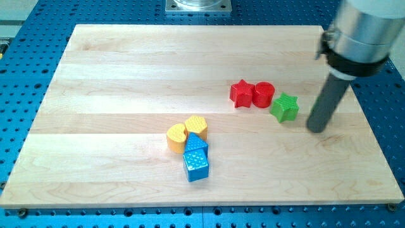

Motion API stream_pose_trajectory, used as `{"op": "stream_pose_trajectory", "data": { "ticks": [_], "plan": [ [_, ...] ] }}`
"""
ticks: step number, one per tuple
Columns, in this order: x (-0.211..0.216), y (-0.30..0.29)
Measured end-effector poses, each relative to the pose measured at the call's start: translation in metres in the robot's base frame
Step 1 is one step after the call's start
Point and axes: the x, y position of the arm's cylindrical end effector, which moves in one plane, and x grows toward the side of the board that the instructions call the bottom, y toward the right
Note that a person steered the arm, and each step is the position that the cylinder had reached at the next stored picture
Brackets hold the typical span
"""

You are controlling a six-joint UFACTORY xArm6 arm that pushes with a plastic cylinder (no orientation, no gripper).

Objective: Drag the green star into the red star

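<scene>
While the arm's grey housing is filling the view's top right corner, its dark rod is slanting down toward the bench [126, 69], a pale wooden board lying on a blue perforated base. My tip [316, 128] is resting on the wood just to the view's right of the green star [285, 107], with a narrow strip of bare board showing between them; not touching, as far as I can judge. No claw is fitted here, only the plain rod, so nothing is being held.

The green star is sitting right of the board's centre. Up and to its left, the red cylinder [263, 94] is standing close by, a sliver of board between the two, though contact cannot be ruled out. The red star [241, 94] is pressing against the cylinder's left side, so the cylinder is lying between the two stars.

Well apart, toward the view's bottom centre, a second cluster is bunching together: two yellow blocks, one heart-like [176, 137] and one hexagonal [197, 126], touching each other, with a blue pointed block [196, 146] and a blue cube [196, 166] stacked below them in the view.
</scene>
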Motion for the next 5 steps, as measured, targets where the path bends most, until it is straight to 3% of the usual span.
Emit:
{"op": "stream_pose_trajectory", "data": {
  "ticks": [1, 3, 4, 5],
  "plan": [
    [-0.023, -0.032],
    [-0.060, -0.152],
    [-0.063, -0.163],
    [-0.081, -0.065]
  ]
}}
